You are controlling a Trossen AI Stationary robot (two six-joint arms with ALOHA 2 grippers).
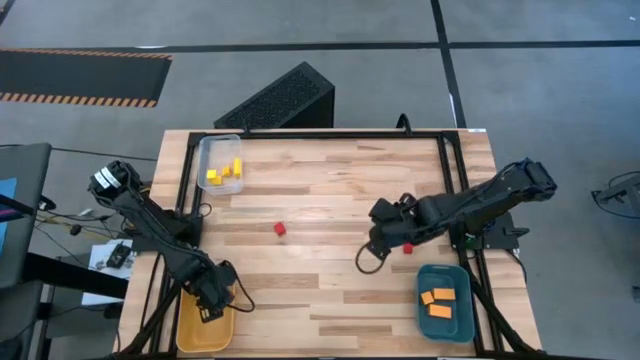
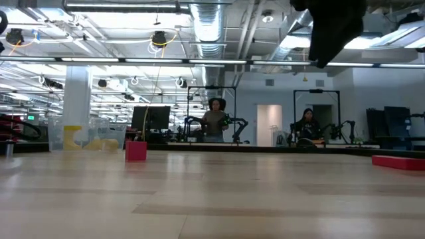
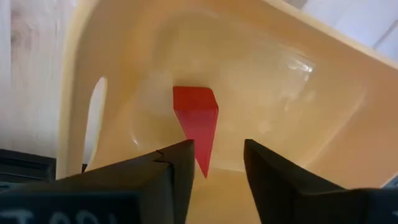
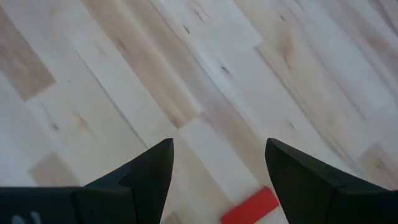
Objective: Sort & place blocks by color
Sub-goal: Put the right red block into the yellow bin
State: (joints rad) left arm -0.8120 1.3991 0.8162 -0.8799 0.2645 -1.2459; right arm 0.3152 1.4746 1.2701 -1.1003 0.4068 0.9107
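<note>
My left gripper [image 1: 212,306] [image 3: 217,163] is open over the yellow tray [image 1: 190,325], at the table's near left corner. A red block [image 3: 196,121] stands tilted inside the tray, and its lower tip reaches between my fingers. My right gripper [image 1: 383,240] [image 4: 219,163] is open above the table, right of centre. A flat red bar [image 4: 249,206] [image 1: 407,247] [image 2: 398,161] lies on the wood just below its fingertips. A red cube [image 1: 280,229] [image 2: 136,151] sits at mid-table. Yellow blocks [image 1: 226,174] lie in the clear tray [image 1: 207,148], and orange blocks [image 1: 438,303] lie in the teal tray [image 1: 462,322]. My left gripper: the red block's lower tip [image 3: 203,163] stands close beside one finger [image 3: 180,163], with a gap to the other finger. I cannot tell whether that finger touches it. The block's upper part rests against the yellow tray's floor.
A black perforated box [image 1: 280,100] stands beyond the table's far edge. A black frame rail [image 1: 450,170] runs along the table's right side. Bare wood lies between the red cube and the right gripper. In the low view, people sit at desks in the room behind.
</note>
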